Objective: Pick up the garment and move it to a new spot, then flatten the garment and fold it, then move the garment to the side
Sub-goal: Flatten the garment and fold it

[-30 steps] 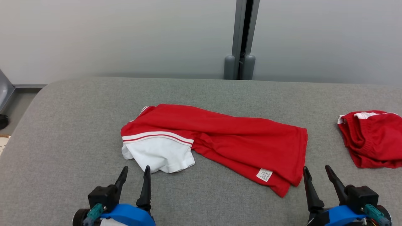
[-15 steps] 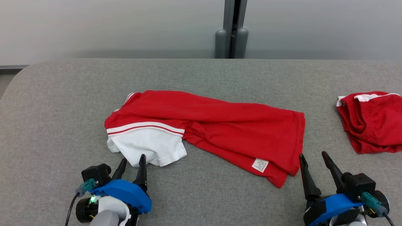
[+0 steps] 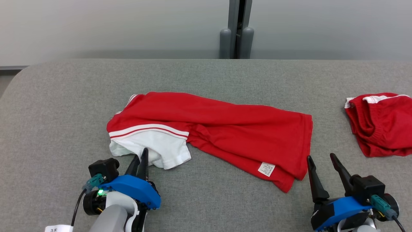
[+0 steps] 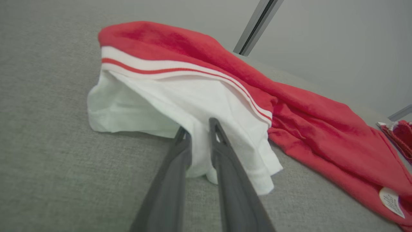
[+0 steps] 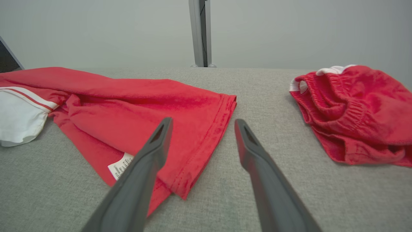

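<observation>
Left claw — narrower than before, pinching garment sleeve | right claw — spread, unchanged

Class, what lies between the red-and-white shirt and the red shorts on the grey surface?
Bare grey upholstery separates the shirt from the shorts, in the head and right wrist views; the open right end effector points toward that gap.

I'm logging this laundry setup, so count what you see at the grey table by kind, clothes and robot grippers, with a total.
Garments: 2 (red cotton shirt with a white sleeve, crumpled red shorts with white trim)
Grippers: 2 (left gripper, right gripper)
Total: 4
</observation>
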Controlling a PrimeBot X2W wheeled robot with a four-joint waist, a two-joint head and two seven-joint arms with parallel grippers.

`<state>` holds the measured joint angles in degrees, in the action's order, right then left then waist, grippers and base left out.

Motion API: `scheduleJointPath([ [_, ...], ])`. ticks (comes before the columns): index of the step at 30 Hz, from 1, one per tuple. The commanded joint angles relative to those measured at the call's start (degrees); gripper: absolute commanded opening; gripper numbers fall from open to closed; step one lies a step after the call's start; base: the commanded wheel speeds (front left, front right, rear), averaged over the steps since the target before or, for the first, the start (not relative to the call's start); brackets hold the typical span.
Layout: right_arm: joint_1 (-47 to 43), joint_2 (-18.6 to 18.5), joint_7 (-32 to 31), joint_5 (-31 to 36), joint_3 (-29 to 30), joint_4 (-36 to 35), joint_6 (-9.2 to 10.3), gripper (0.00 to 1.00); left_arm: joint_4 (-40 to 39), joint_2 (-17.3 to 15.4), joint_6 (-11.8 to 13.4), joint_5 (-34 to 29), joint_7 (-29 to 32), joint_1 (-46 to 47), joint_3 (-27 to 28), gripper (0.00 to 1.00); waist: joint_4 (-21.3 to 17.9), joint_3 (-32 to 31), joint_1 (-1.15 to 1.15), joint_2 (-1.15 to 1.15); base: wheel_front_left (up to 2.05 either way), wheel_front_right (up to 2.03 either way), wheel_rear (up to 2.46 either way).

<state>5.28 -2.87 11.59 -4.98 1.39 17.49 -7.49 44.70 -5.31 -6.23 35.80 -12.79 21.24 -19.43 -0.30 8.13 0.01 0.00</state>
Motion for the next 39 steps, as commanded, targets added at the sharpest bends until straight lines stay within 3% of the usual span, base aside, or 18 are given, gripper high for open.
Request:
scheduleJointPath([
  [1,0.49,-0.04,0.24,0.2,-0.03,0.27,-0.01,1.0,0.02,-0.14,-0.43,-0.09,-0.55,0.74,-0.51,0.0,0.08,-0.16,-0.01,0.0,0.0,0.0,0.0],
  [8,0.02,-0.04,0.64,-0.22,-0.11,0.96,-0.01,1.0,-2.43,-1.17,-0.81,-1.87,-2.03,-0.28,-1.23,0.0,0.52,-1.35,-0.01,0.0,0.0,0.0,0.0],
  [15,-1.4,-0.05,0.67,-0.44,0.93,1.75,-0.01,1.0,-13.36,-2.35,-0.69,-4.14,-2.37,-6.73,-2.61,0.0,2.0,-3.52,-0.01,0.0,0.0,0.0,0.0],
  [23,-2.59,-0.05,0.35,0.83,3.96,2.44,-0.01,1.0,-36.68,-6.28,3.68,-4.46,4.01,-18.96,-4.3,0.0,3.65,-5.22,-0.01,0.0,0.0,0.0,0.0],
  [26,-2.81,-0.04,0.13,1.54,4.87,2.63,-0.01,1.0,-41.83,-7.19,5.47,-2.72,6.98,-22.51,-3.35,0.0,3.76,-5.04,-0.01,0.0,0.0,0.0,0.0],
  [31,-2.86,-0.05,-0.42,2.43,5.68,3.16,-0.01,1.0,-39.46,-8.01,7.18,-0.4,7.8,-24.37,-0.7,0.0,3.33,-4.49,-0.01,0.0,0.0,0.0,0.0],
  [37,-2.85,-0.04,-0.95,4.26,5.83,3.53,-0.01,1.0,-28.96,-6.45,6.37,1.09,5.46,-20.38,0.8,0.0,2.55,-3.61,-0.01,0.0,0.0,0.0,0.0],
  [38,-2.78,-0.04,-1.16,4.6,5.6,3.62,-0.01,1.0,-27.31,-6.27,6.26,0.91,4.85,-19.6,0.87,0.09,2.46,-3.5,-0.01,0.0,0.0,0.0,0.0],
  [39,-2.73,-0.04,-1.27,4.85,5.25,3.73,-0.01,1.0,-25.91,-6.1,6.28,0.59,4.21,-18.8,0.85,0.45,2.36,-3.38,-0.01,0.0,0.0,0.0,0.0],
])
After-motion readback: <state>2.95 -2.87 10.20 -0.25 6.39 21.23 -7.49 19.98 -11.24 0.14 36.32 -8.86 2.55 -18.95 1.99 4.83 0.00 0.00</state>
